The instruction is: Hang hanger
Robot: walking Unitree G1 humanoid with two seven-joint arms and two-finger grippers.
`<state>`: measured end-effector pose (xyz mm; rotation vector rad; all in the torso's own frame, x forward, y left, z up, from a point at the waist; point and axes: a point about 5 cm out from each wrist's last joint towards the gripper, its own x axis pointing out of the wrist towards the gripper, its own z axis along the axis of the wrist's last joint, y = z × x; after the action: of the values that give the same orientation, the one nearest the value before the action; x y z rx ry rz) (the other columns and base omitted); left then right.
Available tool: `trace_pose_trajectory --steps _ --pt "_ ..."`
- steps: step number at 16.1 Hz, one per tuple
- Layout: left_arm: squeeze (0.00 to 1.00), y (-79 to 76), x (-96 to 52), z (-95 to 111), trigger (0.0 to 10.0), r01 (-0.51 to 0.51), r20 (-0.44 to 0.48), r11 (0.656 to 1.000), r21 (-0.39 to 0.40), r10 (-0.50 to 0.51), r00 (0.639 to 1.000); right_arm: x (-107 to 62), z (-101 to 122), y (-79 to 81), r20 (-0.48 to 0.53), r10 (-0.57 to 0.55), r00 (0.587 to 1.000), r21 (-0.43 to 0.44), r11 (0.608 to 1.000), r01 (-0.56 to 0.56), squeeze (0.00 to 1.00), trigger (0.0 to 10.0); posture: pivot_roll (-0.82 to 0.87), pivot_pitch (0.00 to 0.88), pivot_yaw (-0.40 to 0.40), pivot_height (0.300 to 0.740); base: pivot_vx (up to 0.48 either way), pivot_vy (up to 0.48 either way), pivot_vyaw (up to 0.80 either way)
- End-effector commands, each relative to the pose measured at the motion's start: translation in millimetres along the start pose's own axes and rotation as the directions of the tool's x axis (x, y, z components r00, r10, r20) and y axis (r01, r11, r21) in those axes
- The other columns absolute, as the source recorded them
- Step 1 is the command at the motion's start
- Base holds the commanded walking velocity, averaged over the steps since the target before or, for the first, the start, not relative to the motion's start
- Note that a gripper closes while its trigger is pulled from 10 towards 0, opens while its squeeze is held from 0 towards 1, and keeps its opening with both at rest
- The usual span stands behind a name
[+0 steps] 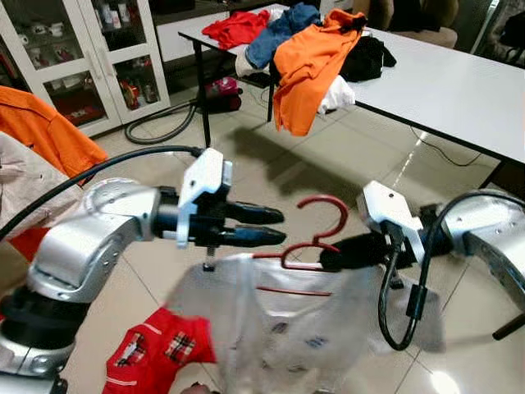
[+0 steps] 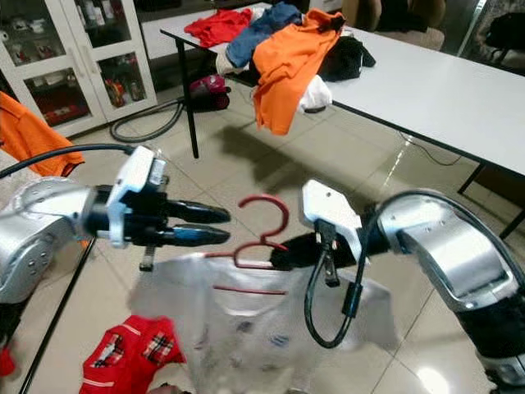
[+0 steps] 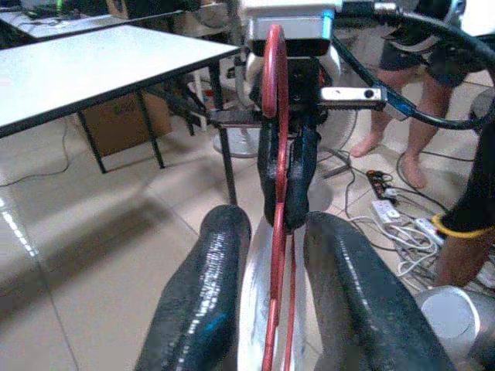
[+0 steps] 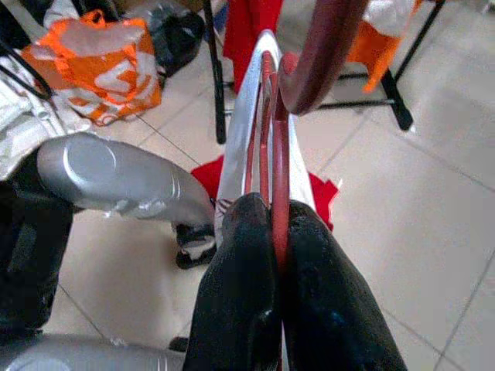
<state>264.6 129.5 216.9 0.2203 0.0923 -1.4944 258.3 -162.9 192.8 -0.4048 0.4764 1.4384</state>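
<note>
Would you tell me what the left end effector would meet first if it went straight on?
Probably the red hanger, whose frame runs between the open left end effector; beyond it, the right end effector clamps the hanger.

A pale shirt (image 1: 303,320) hanging from the red hanger (image 1: 316,238) is motion-blurred; its print cannot be read and its lower part is cut off by the bottom edge of the frame. The hanger's shoulders are partly visible at the shirt's neckline. The right gripper (image 1: 332,256) covers part of the hanger's neck. At lower left, a red garment with plaid patches (image 1: 156,353) runs off the bottom edge and partly behind the shirt. At the left edge, an orange garment (image 1: 49,131) is cropped. In the left wrist view, a person (image 3: 464,193) at the right side is cut off, showing legs and an arm. Items inside the glass cabinet (image 1: 74,49) at upper left are too small to identify.
</note>
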Motion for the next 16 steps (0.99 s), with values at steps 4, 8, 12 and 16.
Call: trace_pose_trajectory --steps 4,8,12,16 --pt "0.0 21.6 -56.7 -52.7 10.0 -0.714 0.02 0.68 -0.169 0.727 0.687 -1.9 -43.2 -15.0 0.094 -0.592 0.8 0.235 0.794 0.56 0.0 2.9 -0.12 0.0 -0.033 0.74 0.0 0.0 0.0" --pt "0.0 -7.9 -68.4 -117.1 10.0 -0.947 -0.257 0.265 -0.183 0.917 0.306 12.9 -58.6 -8.7 0.095 -0.862 0.498 0.398 0.491 0.775 0.0 10.0 -0.12 0.001 -0.029 0.74 0.0 0.0 0.0" --pt "0.0 -11.9 -49.3 -116.8 10.0 -0.978 -0.221 0.084 -0.193 0.967 0.127 26.1 -55.3 -4.9 0.094 -0.941 0.325 0.454 0.331 0.827 0.0 10.0 -0.12 0.023 -0.022 0.74 0.0 -0.072 0.0" --pt "0.0 -7.9 -40.9 -102.4 10.0 -0.981 -0.19 0.067 -0.181 0.977 0.102 32.5 -47.8 -9.2 0.118 -0.948 0.295 0.427 0.317 0.847 0.0 10.0 -0.12 0.024 -0.02 0.74 0.0 -0.467 0.0"
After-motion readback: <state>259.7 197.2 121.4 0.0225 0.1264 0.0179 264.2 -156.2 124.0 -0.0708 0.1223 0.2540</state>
